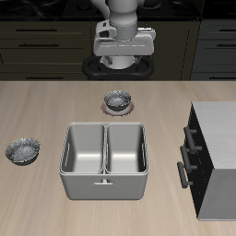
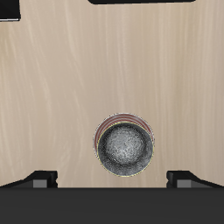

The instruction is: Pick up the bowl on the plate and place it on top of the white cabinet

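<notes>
The speckled grey bowl [image 1: 118, 99] sits on the small plate [image 1: 118, 111] with a reddish-pink rim, toward the back of the table. My gripper [image 1: 121, 61] hangs above and behind it, open and empty. In the wrist view the bowl [image 2: 125, 147] sits on the plate [image 2: 123, 116], seen from above, well below my gripper [image 2: 112, 179], with both fingertips [image 2: 39, 178] spread wide. The white cabinet [image 1: 219, 138], with a light top, dark front and black bar handles, stands at the table's side near the front edge.
A second, matching speckled bowl [image 1: 23, 149] sits directly on the table at the opposite side from the cabinet. A grey two-compartment metal tub [image 1: 103, 175] stands between the plate and the table's front edge.
</notes>
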